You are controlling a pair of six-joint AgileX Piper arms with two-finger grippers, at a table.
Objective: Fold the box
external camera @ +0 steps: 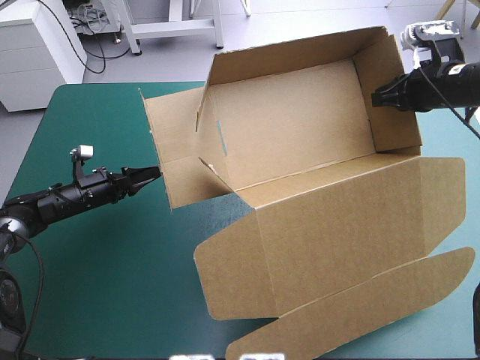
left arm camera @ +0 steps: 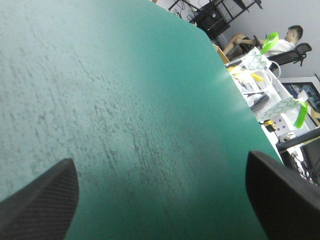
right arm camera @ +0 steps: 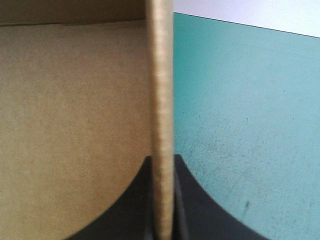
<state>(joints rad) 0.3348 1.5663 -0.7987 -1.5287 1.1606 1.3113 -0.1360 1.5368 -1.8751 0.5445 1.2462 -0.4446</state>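
— Teal-green cover [external camera: 97,255] fills your high view from the left edge. What sits on that side?

— Your left gripper [external camera: 152,173], at centre left, pointing toward the box [external camera: 300,127]. Its tip is just beside the box's left flap [external camera: 176,150]; you can't tell from above whether they touch. In its own wrist view [left arm camera: 160,156] the black fingers [left arm camera: 40,205] stand wide apart, with only bare cover between them.

— And the box itself?

— It takes the centre and right of the frame. The tray part stands in the upper middle, walls raised and open upward. The lid [external camera: 337,232] lies flat, spreading toward the lower right, with its long tuck flap [external camera: 360,307] at the bottom right.

— The right side?

— Your right gripper [external camera: 377,97] reaches in from the upper right and is clamped on the box's right wall [external camera: 390,127]. In its wrist view [right arm camera: 162,160] the wall's edge is pinched between the nearly closed fingers [right arm camera: 125,205], with brown board to one side and cover to the other.
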